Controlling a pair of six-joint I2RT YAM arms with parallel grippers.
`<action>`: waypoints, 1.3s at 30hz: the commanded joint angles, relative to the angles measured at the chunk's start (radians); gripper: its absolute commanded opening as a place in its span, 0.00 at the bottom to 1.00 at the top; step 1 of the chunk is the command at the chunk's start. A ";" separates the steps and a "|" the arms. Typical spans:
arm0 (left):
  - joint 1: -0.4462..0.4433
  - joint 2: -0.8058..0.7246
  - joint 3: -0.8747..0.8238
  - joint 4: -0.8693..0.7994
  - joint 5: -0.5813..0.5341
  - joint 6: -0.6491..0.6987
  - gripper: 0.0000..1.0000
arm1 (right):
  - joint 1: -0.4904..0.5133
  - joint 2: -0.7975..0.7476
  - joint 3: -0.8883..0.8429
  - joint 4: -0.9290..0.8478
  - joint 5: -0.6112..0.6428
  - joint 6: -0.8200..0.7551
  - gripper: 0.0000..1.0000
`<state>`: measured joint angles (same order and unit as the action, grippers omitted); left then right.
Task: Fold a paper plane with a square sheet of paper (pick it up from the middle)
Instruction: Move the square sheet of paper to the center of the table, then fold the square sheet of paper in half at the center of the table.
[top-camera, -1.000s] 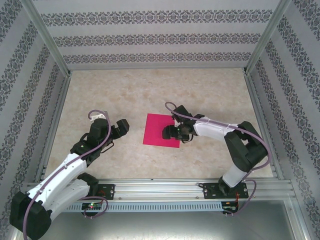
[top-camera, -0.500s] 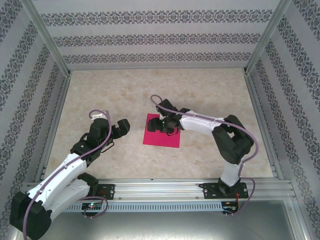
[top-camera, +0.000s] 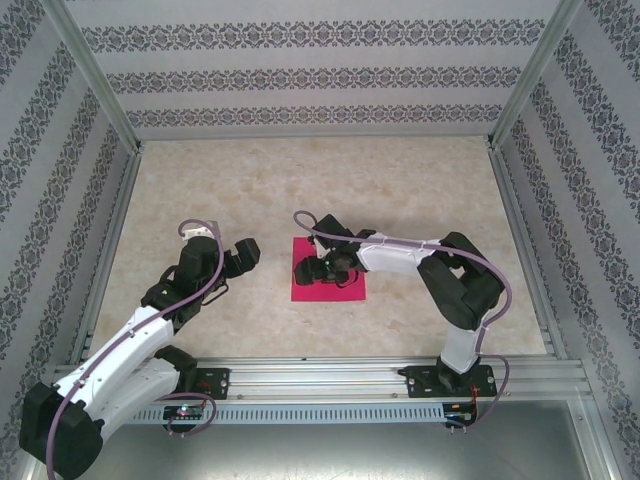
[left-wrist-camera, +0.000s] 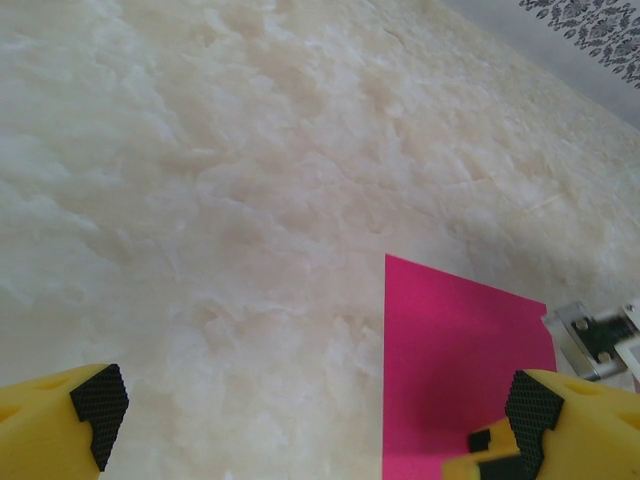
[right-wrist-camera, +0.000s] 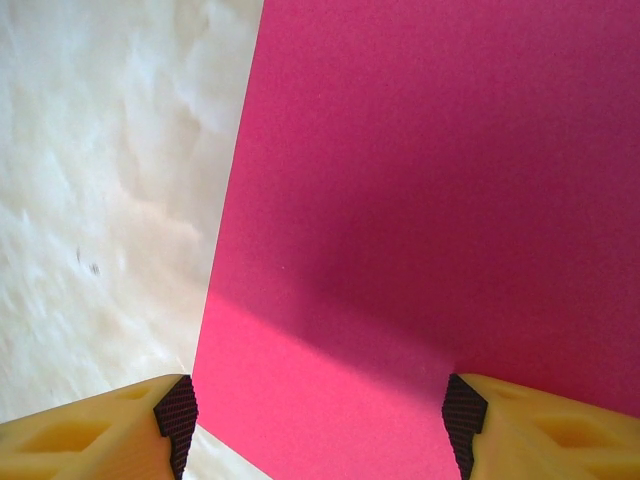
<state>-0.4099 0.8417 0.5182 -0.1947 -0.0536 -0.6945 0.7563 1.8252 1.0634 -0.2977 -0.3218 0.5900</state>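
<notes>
Right claw (top-camera: 312, 270) has slid left over the square sheet of paper (top-camera: 348, 290), jaws spread, gripping nothing. Left claw (top-camera: 243, 256) stays released nearby, unmoved.

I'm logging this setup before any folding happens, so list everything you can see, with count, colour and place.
sheet: one, magenta-pink, flat near the table's middle
table: one, beige marbled, under everything
walls: three, white with grey patterned bands, at the far and side edges
rail: one, silver metal, along the near edge, carrying both arm bases
left arm: one, white and black, near left
right arm: one, white and black, reaching in from the near right
left hand: one, yellow fingers with black pads, open, left of the sheet
right hand: one, same colours, open, over the sheet by its left edge
</notes>
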 joint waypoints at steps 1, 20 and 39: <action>0.011 0.016 0.019 0.021 0.018 0.017 1.00 | -0.014 -0.010 -0.007 -0.149 -0.005 -0.101 0.70; 0.013 0.231 0.097 0.042 0.231 0.073 1.00 | 0.037 0.067 0.391 -0.623 0.527 0.134 0.94; 0.013 0.332 0.110 0.053 0.251 0.074 1.00 | 0.016 0.189 0.405 -0.542 0.392 0.121 0.98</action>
<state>-0.4099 1.1831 0.6132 -0.1661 0.1986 -0.6453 0.7807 1.9938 1.4403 -0.8333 0.0860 0.7017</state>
